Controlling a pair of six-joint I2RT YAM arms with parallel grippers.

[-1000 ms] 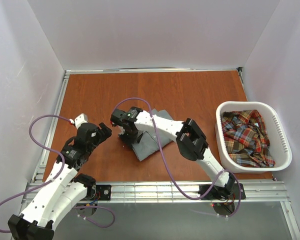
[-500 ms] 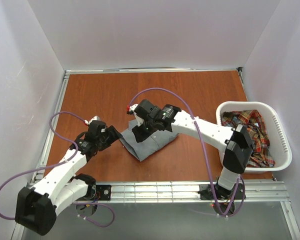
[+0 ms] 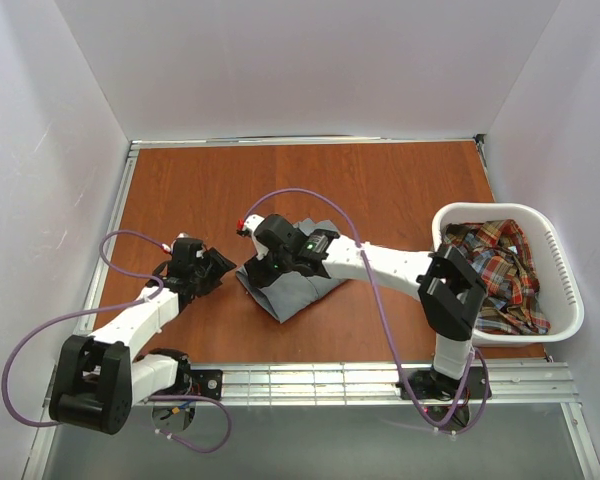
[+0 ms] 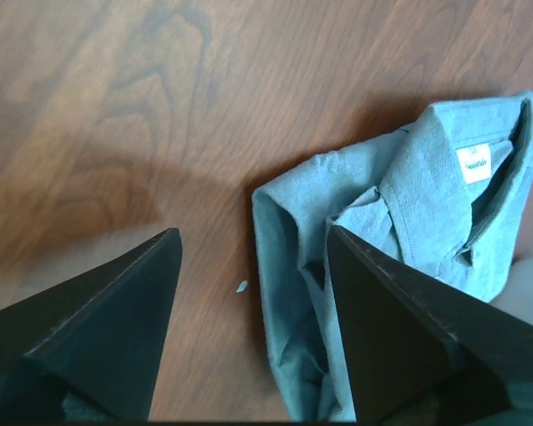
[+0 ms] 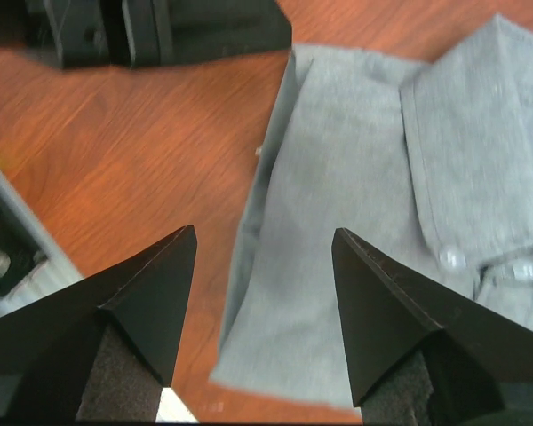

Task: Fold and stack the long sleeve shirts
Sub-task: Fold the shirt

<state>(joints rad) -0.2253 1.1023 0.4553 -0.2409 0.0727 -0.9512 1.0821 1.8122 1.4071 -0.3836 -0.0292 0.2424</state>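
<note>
The folded grey shirt [image 3: 292, 295] lies on the wooden table [image 3: 400, 190]; the left gripper [image 4: 253, 232] hovers at its edge, fingers apart, empty; the right gripper [image 5: 266, 233] hangs above it, fingers spread, gripping nothing; the plaid shirt [image 3: 492, 268] fills the white laundry basket [image 3: 570, 318]

The left arm [image 3: 130, 322] reaches from the near-left corner toward the middle, its left gripper [image 3: 218, 268] pointing right, fingers [image 4: 115, 337] spread and holding nothing. The right arm [image 3: 390, 265] bends at the elbow and extends left. The right gripper [image 3: 258, 272] tilts downward, fingers [image 5: 151, 302] likewise parted, empty.
</note>
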